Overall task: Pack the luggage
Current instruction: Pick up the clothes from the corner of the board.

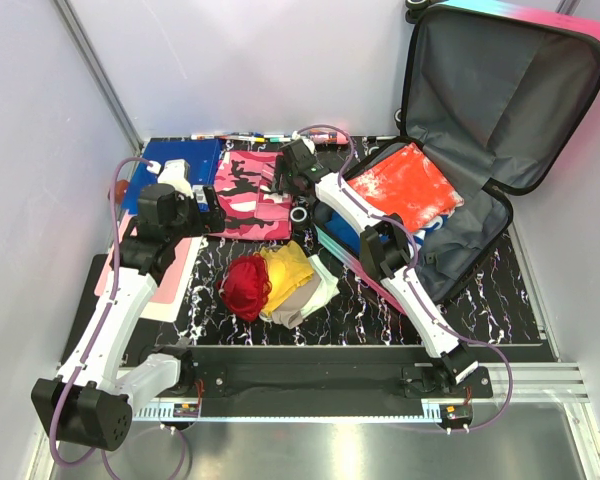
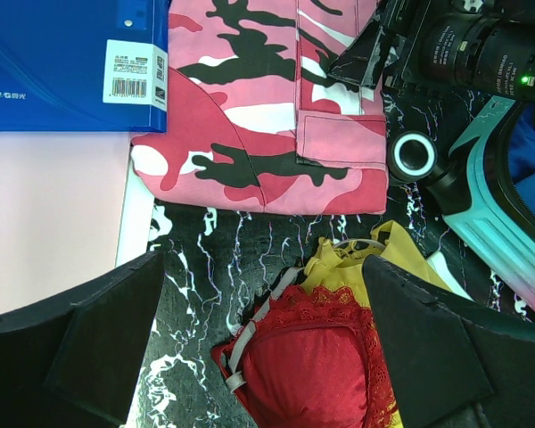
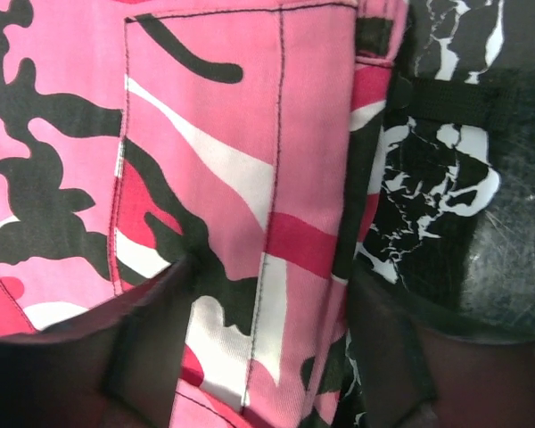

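One right tool (image 3: 266, 299) astride the pink camo garment (image 3: 205, 134), near open luggage (image 1: 480, 80).

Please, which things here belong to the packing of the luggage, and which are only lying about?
For the job: luggage, pink camouflage garment, loose clothes pile, red garment already inside.
Likely lying about: blue folder, pens, pink sheet.

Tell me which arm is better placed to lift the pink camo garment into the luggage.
Right. The right claw sits on the edge of the pink camo garment, jaws either side of the fabric, beside the open luggage. The left claw hovers open near the garment's left edge.
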Robot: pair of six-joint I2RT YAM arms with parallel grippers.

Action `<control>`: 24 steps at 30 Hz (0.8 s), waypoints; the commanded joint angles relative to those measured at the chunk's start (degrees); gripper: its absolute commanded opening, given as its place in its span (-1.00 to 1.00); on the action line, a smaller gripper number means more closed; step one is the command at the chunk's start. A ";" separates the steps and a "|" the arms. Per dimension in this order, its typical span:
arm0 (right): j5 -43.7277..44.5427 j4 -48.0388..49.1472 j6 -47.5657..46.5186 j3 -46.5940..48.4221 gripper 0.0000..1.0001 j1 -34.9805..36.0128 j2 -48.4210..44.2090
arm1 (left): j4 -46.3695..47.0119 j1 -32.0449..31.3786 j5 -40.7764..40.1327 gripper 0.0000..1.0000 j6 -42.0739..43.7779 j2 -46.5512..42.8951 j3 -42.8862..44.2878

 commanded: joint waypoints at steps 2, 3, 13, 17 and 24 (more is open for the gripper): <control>-1.54 0.81 0.36 2.28 0.00 0.17 2.24 | 1.85 -0.37 0.17 0.98 -0.41 -0.98 0.81; -2.07 0.98 0.44 2.36 -0.07 0.17 2.33 | 1.85 -0.37 0.08 0.98 -0.41 -0.98 0.89; -6.11 4.93 0.53 1.31 -1.00 0.44 -2.23 | 1.76 -0.37 -0.01 0.98 -0.24 -0.81 0.89; -6.03 7.57 0.10 -0.27 -1.00 1.23 -6.36 | 1.76 -0.37 -0.09 0.98 -0.24 -0.81 0.89; -3.84 9.77 -0.61 -0.27 -1.00 2.63 -11.29 | 1.76 -0.37 -0.27 0.98 -0.15 -0.98 0.81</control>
